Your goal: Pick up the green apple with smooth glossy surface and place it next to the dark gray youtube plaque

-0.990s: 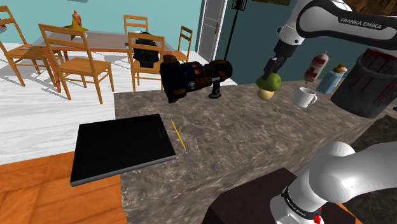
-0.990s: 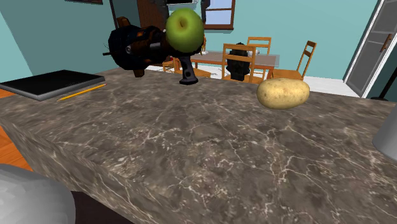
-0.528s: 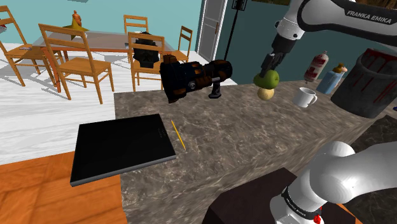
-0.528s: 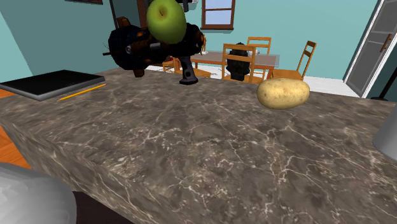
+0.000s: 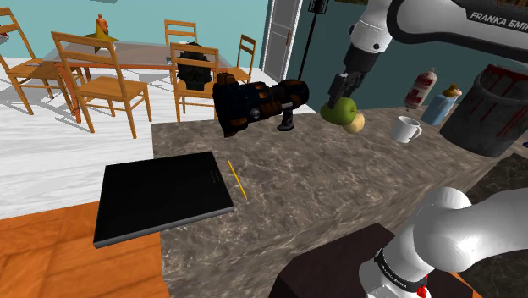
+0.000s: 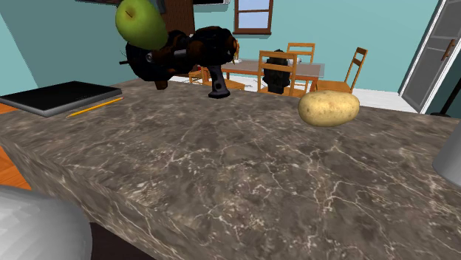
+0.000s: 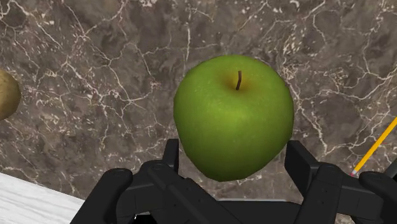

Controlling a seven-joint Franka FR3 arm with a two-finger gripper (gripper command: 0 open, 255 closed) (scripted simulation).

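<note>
clasping green apple [image 7: 233, 114] in tool [image 7: 234, 155] above counter [image 7: 95, 102]

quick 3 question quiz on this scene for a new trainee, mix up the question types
1. True or false: the end effector is shut on the green apple and holds it clear above the marble counter.
2. What lies on the counter right beside the dark flat plaque? A) a yellow pencil B) a spoon C) a banana
3. Fill in: the tan oval thing lying on the counter, not held by anything, is a ____.

Key: 1 true; 2 A; 3 potato
</note>
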